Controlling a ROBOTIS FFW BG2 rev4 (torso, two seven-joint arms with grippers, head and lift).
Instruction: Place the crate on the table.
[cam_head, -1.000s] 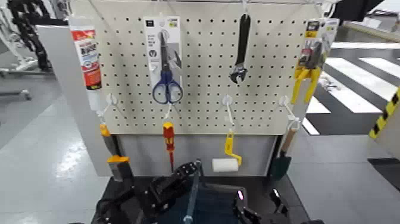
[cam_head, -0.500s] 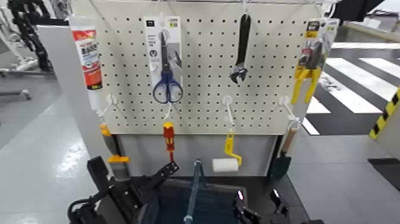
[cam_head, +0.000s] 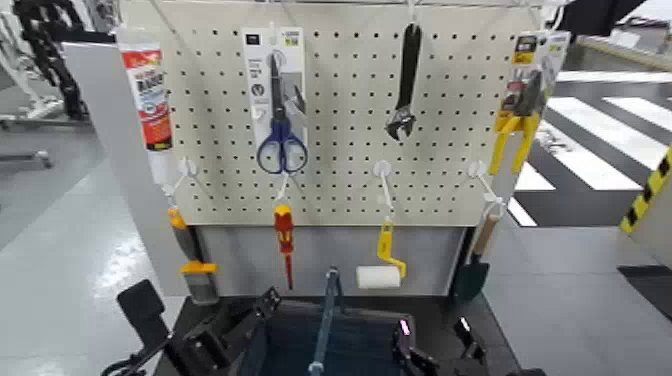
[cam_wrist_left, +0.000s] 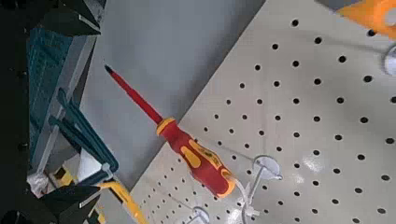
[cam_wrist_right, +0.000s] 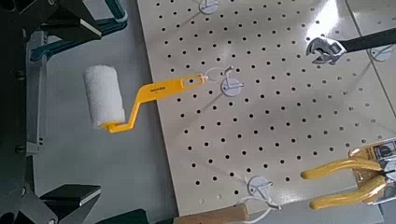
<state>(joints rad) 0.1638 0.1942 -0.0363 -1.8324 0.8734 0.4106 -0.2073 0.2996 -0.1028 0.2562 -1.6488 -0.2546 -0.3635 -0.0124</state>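
Dark blue-grey grid-walled plastic crate (cam_head: 325, 345) sits low on matte black worktop (cam_head: 490, 330), below cream pegboard (cam_head: 340, 110). Left gripper (cam_head: 215, 340) and right gripper (cam_head: 430, 355) flank its sides; both are open. I'd confirm crate flat before backing off, withdrawing outward, clear of walls.

Crate (cam_head: 330, 340): dark blue-grey plastic bin, grid-textured walls, upright, open side up. A thin handle bar crosses its middle. It sits at the front of the table (cam_head: 445, 305), a flat matte black top.
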